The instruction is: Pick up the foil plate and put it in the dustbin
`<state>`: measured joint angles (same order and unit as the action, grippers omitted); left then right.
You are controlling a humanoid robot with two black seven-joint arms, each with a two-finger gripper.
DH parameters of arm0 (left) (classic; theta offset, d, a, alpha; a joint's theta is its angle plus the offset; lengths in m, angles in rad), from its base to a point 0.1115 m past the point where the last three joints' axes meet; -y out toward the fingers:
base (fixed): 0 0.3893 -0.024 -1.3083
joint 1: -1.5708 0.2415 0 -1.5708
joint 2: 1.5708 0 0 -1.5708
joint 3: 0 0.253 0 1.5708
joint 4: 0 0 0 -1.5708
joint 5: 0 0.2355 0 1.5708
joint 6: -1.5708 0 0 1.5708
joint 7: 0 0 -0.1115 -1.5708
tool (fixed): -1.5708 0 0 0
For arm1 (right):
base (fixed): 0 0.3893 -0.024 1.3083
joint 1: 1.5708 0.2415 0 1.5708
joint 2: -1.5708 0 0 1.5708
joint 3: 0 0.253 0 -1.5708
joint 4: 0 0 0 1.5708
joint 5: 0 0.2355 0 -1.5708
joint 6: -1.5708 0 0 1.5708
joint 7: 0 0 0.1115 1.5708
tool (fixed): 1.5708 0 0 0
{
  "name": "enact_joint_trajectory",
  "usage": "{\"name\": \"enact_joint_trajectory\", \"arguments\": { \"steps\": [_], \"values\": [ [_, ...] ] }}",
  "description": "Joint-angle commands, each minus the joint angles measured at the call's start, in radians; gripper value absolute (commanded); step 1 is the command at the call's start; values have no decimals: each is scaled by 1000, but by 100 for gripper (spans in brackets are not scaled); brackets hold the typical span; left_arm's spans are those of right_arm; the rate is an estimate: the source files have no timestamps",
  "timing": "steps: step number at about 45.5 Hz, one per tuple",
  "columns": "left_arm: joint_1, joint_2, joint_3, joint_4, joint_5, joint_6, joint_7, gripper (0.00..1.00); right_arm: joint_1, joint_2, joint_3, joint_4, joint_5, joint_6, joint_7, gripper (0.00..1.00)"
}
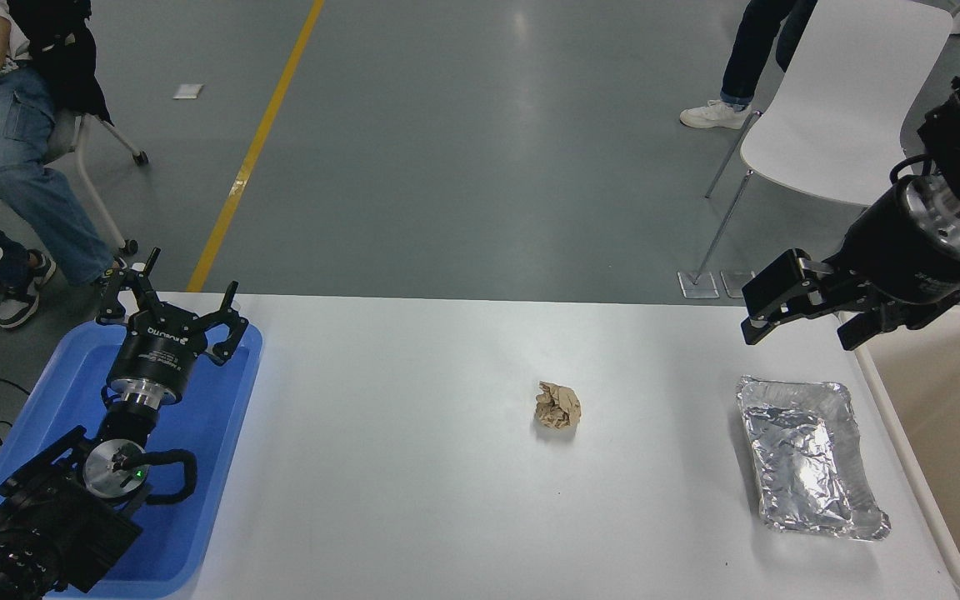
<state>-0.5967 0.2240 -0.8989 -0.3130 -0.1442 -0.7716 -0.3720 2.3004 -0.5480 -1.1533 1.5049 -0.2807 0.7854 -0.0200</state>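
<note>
Right pincer point(805, 321) hovering with fingers spread wide, holding nothing, poised above the far end of the foil plate point(809, 458) lying flat on the counter point(413, 500) well below it. Dustbin point(947, 433) close alongside, handy for a short carry. Left pincer point(172, 312) parked over the blue tray point(222, 417).

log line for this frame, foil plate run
right gripper: open, above foil plate | plate: on table, beside dustbin | left gripper: parked over blue tray

Bright, even overhead light; sharp focus.
</note>
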Motion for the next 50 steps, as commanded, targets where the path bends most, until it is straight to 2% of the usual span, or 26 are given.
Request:
{"name": "enact_joint_trajectory", "arguments": {
  "steps": [1, 50],
  "values": [
    [0, 0, 0, 0, 0, 0, -1, 100, -1, -3, 1, 0, 0, 0, 0, 100],
    [2, 0, 0, 0, 0, 0, 1, 100, -18, 22, 4, -14, -2, 0, 0, 100]
  ]
}}
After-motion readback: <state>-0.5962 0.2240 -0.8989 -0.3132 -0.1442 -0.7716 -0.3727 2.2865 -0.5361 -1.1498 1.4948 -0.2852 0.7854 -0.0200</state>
